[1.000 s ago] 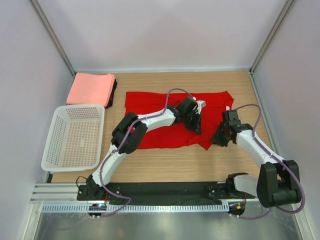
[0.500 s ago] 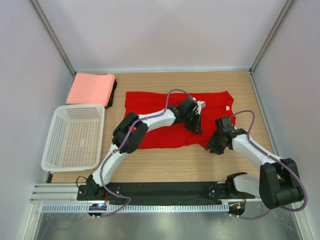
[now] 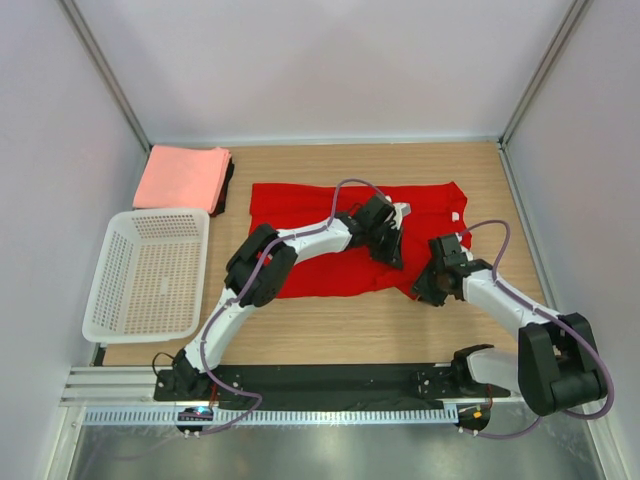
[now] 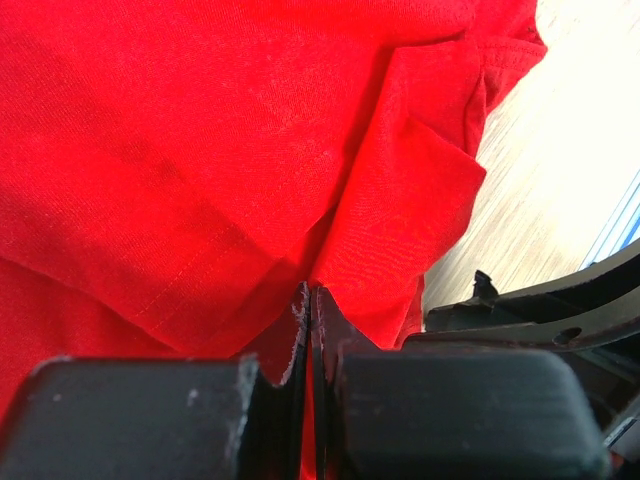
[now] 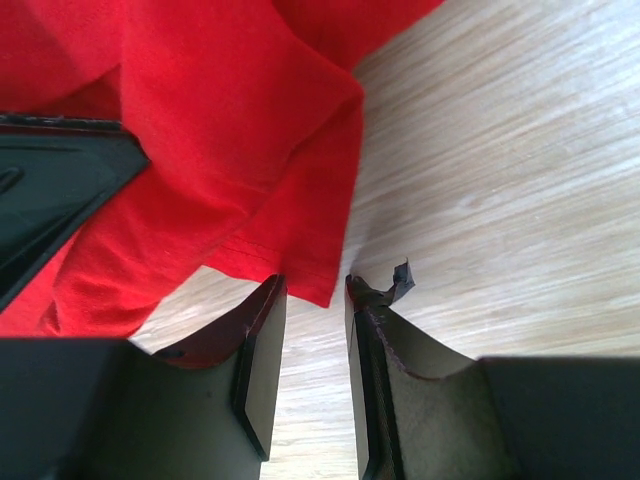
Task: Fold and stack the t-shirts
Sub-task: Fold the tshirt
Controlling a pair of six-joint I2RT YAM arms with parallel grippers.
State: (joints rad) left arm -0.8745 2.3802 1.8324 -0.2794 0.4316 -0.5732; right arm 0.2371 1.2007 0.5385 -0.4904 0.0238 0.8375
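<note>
One bright red t-shirt point(image 3: 320, 215) lay rumpled mid-table point(image 3: 350, 330). One folded salmon-pink stack point(image 3: 183, 177), with a dark shirt point(image 3: 226, 190) beneath, sat back-left. The left gripper point(image 4: 308, 300) pinched the red cloth tight, and the right gripper point(image 5: 315, 300) stood part-open around a sleeve hem point(image 5: 320, 285).

In the top cam my left arm point(image 3: 300, 240) lies right across the middle of the red t-shirt point(image 3: 300, 205), so that patch is covered. The dark shirt point(image 3: 227, 180) under the salmon-pink stack point(image 3: 180, 177) only shows as a thin edge. Both wrist cams chop the red cloth off at top and left. I can't tell how much fabric is inside the left gripper point(image 4: 308, 300) pinch.
</note>
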